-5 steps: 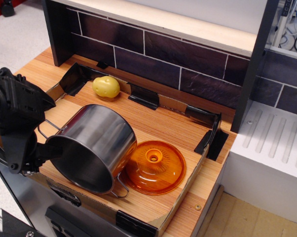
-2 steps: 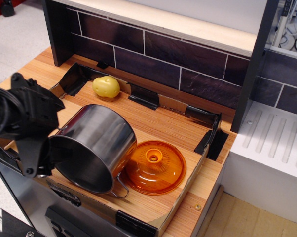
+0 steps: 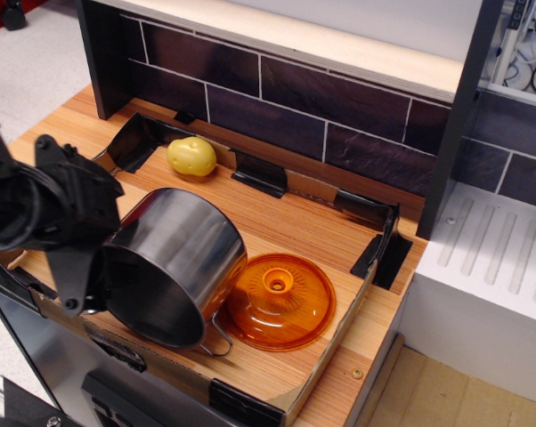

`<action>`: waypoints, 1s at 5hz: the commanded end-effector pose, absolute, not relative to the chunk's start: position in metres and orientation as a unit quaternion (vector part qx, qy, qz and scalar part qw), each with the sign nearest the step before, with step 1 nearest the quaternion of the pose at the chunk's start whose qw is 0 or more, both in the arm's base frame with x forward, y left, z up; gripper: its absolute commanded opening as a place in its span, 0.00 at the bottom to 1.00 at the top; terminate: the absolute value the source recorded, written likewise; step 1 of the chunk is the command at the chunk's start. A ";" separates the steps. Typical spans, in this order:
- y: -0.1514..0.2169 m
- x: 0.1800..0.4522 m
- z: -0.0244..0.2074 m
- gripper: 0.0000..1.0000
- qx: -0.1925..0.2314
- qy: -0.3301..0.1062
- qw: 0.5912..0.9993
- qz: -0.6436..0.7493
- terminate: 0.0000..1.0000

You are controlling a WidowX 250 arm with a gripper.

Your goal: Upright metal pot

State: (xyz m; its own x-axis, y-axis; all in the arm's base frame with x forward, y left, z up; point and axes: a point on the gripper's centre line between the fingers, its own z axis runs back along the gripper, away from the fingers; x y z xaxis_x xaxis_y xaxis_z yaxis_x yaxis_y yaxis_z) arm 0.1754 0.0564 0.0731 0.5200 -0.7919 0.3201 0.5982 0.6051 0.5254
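Note:
The metal pot lies on its side in the cardboard tray, with its open mouth facing front-left. One wire loop handle shows at its lower rim. My black gripper is at the pot's left rim, overlapping the edge of the mouth. Its fingertips are dark against the pot's interior, so I cannot tell whether they are open or closed on the rim.
An orange translucent domed lid rests against the pot's right side. A yellow potato sits at the tray's back left. A dark tiled wall stands behind. A white ribbed drainer is at the right.
My gripper has moved right and a little down, from beside the pot's left rim to over the edge of its mouth. The pot, lid and potato have not moved.

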 end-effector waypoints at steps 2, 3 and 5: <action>0.075 0.186 0.066 1.00 0.214 -0.260 0.868 -0.364 0.00; 0.078 0.182 0.068 0.00 0.222 -0.259 0.873 -0.348 0.00; 0.092 0.180 0.084 0.00 0.246 -0.225 0.886 -0.322 0.00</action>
